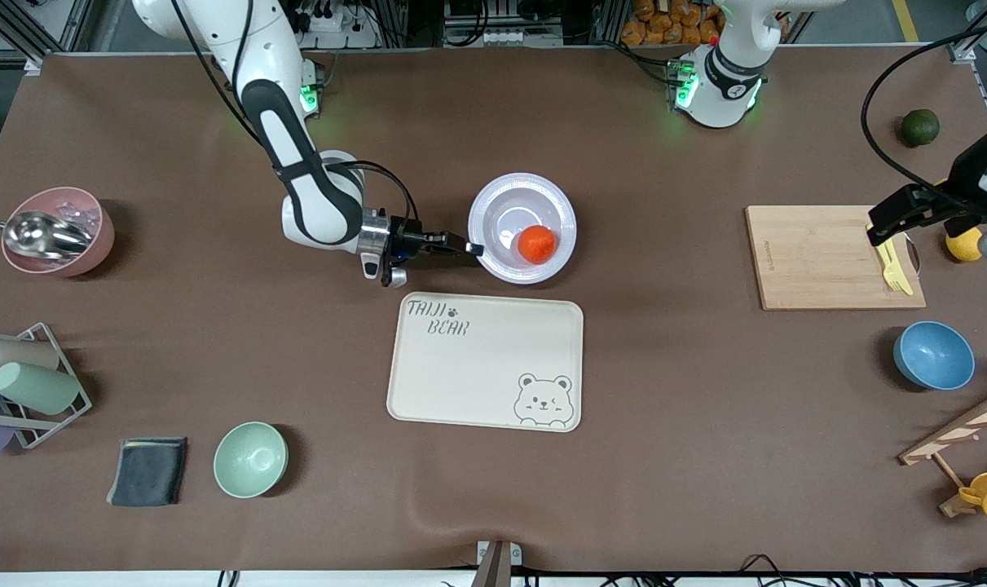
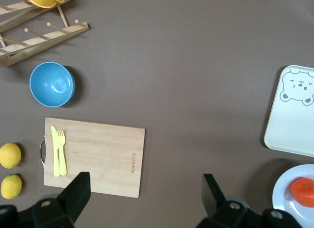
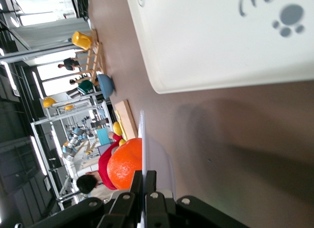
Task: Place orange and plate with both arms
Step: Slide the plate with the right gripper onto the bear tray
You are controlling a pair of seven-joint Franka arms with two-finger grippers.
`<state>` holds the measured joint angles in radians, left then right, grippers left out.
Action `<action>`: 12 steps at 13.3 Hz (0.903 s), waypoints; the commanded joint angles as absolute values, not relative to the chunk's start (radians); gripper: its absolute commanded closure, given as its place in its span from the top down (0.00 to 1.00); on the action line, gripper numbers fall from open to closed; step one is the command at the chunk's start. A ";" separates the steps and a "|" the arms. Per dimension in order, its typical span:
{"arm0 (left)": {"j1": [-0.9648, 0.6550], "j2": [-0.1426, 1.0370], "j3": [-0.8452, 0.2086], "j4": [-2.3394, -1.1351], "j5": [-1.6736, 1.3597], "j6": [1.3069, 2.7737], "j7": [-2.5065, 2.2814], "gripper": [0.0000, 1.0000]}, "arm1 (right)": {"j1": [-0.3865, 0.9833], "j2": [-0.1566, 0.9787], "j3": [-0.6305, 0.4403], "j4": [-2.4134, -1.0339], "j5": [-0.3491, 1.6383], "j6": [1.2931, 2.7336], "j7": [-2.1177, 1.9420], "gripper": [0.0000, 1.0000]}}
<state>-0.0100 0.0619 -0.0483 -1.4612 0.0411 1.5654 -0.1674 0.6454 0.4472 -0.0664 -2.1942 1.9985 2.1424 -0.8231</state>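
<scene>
The lavender-white plate is over the table's middle, just farther from the front camera than the cream tray. The orange lies in the plate. My right gripper is shut on the plate's rim at the side toward the right arm's end. In the right wrist view its fingers pinch the thin rim beside the orange. The plate is held up off the table. My left gripper is open and empty, high over the cutting board. Its wrist view shows the orange and plate.
A yellow fork lies on the board. Lemons, a dark green fruit, a blue bowl and a wooden rack are at the left arm's end. A mint bowl, dark cloth, cup rack and pink bowl are at the other end.
</scene>
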 commanded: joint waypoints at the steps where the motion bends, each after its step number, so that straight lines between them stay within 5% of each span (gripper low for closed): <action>1: 0.017 0.031 -0.049 -1.476 0.021 1.557 -0.134 1.00 | 0.586 0.411 -0.064 -2.177 2.022 2.143 -0.799 0.00; 5: 0.018 0.031 -0.048 -1.476 0.020 1.557 -0.106 1.00 | 0.503 0.428 -0.067 -2.116 2.019 2.141 -0.830 0.00; 12: 0.020 0.037 -0.046 -1.482 0.021 1.557 -0.091 1.00 | 0.447 0.727 -0.067 -1.796 2.025 2.145 -0.957 0.00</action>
<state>0.0132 0.0516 -0.0479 -1.4702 0.0411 1.5653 -0.1185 0.4807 0.6430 -0.0810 -1.8770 2.0006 2.1532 -0.8877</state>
